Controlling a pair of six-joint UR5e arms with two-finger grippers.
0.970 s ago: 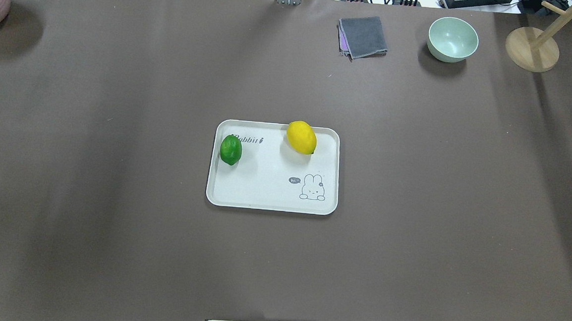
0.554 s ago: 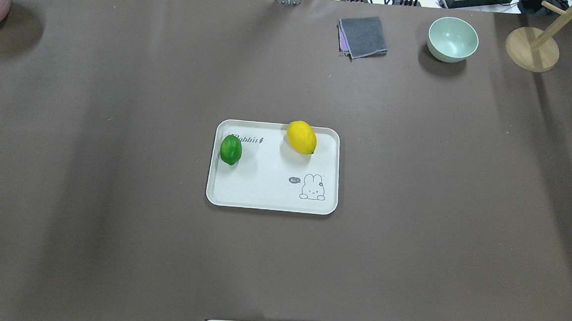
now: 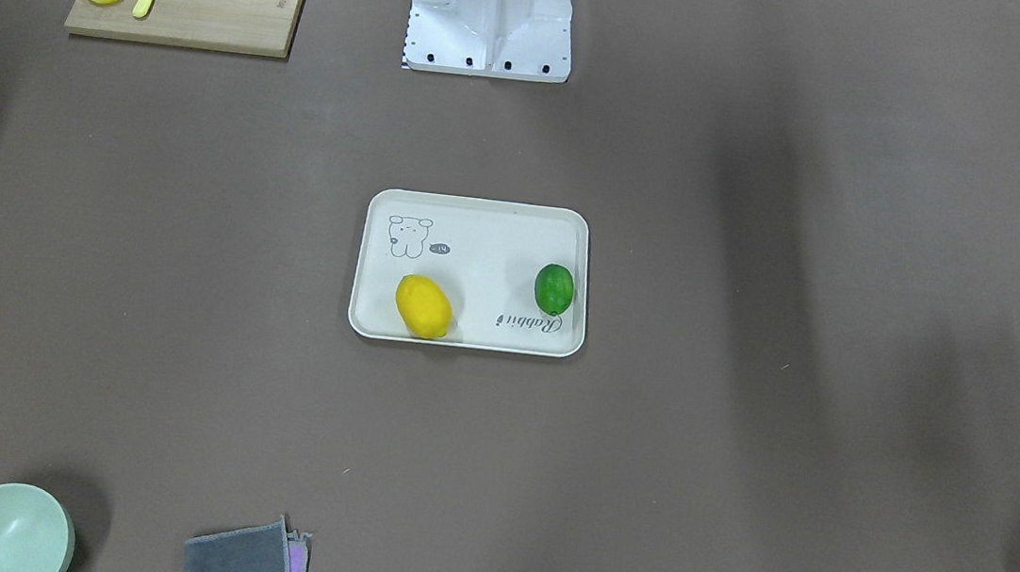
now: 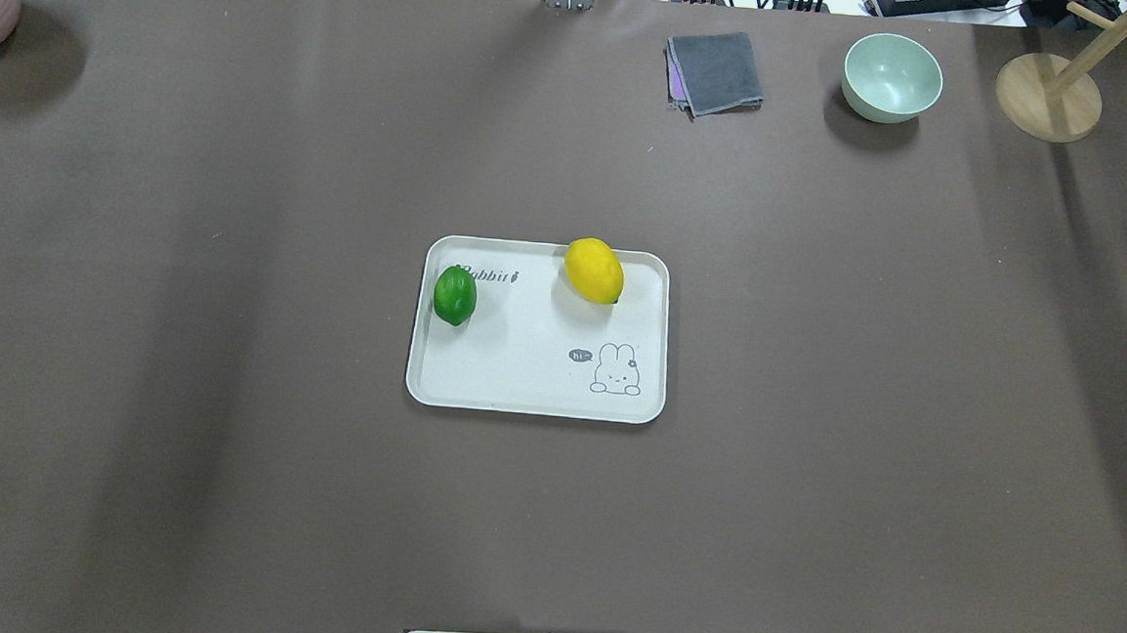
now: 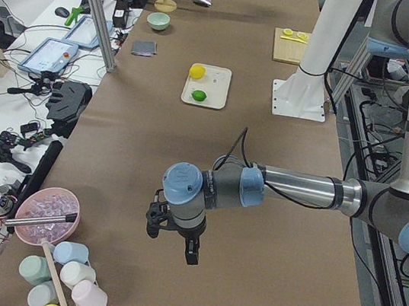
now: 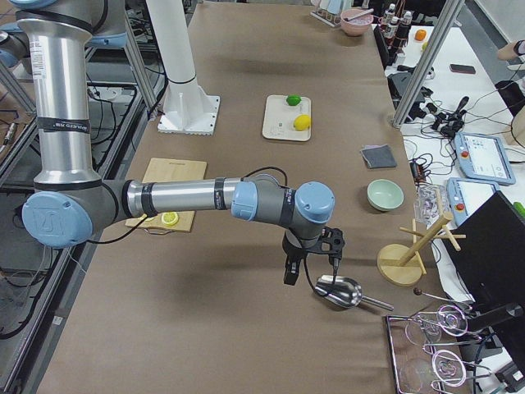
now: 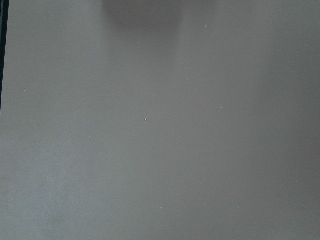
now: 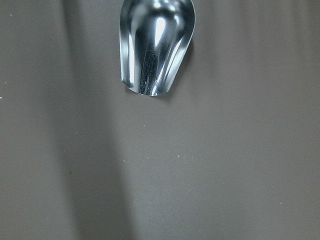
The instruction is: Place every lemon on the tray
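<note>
Left gripper (image 5: pixel 170 240): pointing down over bare counter (image 4: pixel 220 491), well left of tray (image 4: pixel 519 397), wide open | green lemon (image 4: pixel 454 295): on tray, left rim, long axis near-far | yellow lemon (image 4: pixel 594 270): on tray, far rim, axis diagonal | right gripper (image 6: pixel 312 271): well right, by metal scoop (image 6: pixel 338 290), wide open | task judged complete

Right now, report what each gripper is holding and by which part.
Nothing, as far as shows: the yellow lemon and green lemon lie on the tray, and the left gripper and right gripper carry no visible object.
</note>
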